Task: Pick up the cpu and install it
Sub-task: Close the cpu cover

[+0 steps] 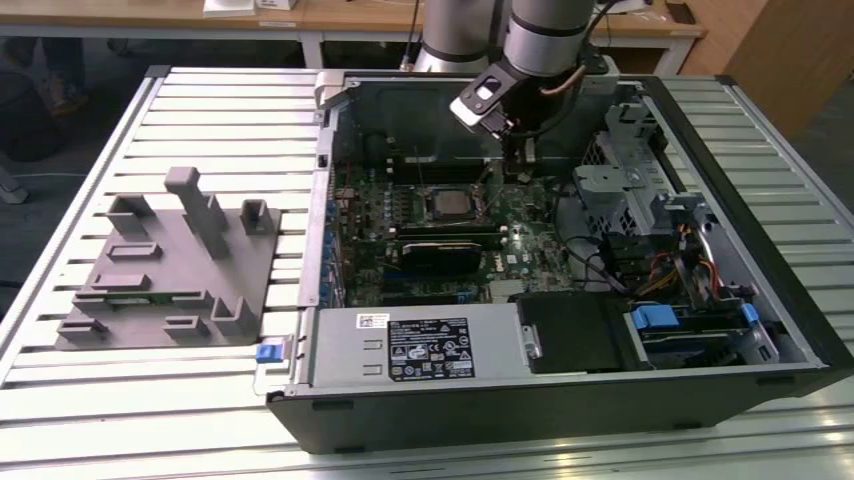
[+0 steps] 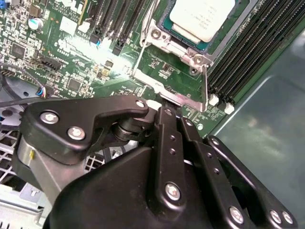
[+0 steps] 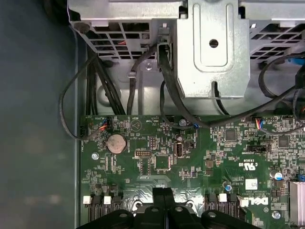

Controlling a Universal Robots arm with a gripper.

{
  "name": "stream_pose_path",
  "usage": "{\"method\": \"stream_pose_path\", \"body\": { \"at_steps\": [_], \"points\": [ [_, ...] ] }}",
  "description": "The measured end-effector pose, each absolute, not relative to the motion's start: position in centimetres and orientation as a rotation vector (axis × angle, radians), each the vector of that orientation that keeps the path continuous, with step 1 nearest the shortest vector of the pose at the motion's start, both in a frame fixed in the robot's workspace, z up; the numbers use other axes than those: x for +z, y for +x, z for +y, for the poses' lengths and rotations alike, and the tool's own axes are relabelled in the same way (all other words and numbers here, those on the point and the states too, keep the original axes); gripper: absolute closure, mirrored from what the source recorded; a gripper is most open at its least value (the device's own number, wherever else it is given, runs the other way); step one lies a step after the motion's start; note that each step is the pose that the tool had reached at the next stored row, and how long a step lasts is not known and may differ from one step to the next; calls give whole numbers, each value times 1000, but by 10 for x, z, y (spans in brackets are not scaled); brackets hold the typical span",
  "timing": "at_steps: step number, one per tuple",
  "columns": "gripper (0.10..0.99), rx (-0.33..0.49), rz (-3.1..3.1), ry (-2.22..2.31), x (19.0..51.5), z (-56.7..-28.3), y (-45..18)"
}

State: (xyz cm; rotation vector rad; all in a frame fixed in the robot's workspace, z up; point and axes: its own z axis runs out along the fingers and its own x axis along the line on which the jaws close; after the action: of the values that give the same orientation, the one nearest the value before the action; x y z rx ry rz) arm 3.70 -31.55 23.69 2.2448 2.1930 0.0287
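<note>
The cpu (image 2: 202,18) lies flat in the motherboard socket with its silvery top up, and a metal retention frame (image 2: 171,47) lies around it. In the exterior view the cpu (image 1: 447,205) is in the middle of the board inside the open computer case. My gripper (image 2: 164,109) is shut with nothing between its fingers. Its tips are just off the socket's edge, close to the frame's metal tab (image 2: 174,98). In the exterior view the gripper (image 1: 521,165) hangs over the board just to the exterior view's right of the socket. The first wrist view has the closed fingertips (image 3: 161,200) over the green board.
A grey moulded tray (image 1: 174,265) sits on the slatted table at the exterior view's left of the case. Black memory slots (image 2: 248,52) flank the socket. A metal drive cage (image 1: 627,190), loose cables (image 3: 143,71) and the labelled power supply (image 1: 420,345) crowd the case.
</note>
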Motion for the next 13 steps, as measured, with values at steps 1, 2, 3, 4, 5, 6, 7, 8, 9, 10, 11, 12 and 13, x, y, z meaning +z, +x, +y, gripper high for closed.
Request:
{"method": "stream_pose_path", "body": {
  "at_steps": [1,2,3,4,5,6,7,8,9,10,11,12,13],
  "points": [
    [980,28,2194,2244,236,-316,36],
    [980,28,2194,2243,236,-316,35],
    [980,28,2195,2243,236,-315,33],
    [980,28,2195,2243,235,-316,31],
    [980,28,2196,2242,235,-316,29],
    [980,28,2196,2242,235,-316,27],
    [980,28,2196,2242,234,-316,25],
    [980,28,2196,2241,234,-316,24],
    [980,28,2197,2241,233,-316,22],
    [980,28,2197,2241,233,-316,21],
    [980,28,2197,2241,233,-316,19],
    [980,28,2197,2241,232,-316,18],
    [980,28,2198,2240,232,-316,17]
  ]
}}
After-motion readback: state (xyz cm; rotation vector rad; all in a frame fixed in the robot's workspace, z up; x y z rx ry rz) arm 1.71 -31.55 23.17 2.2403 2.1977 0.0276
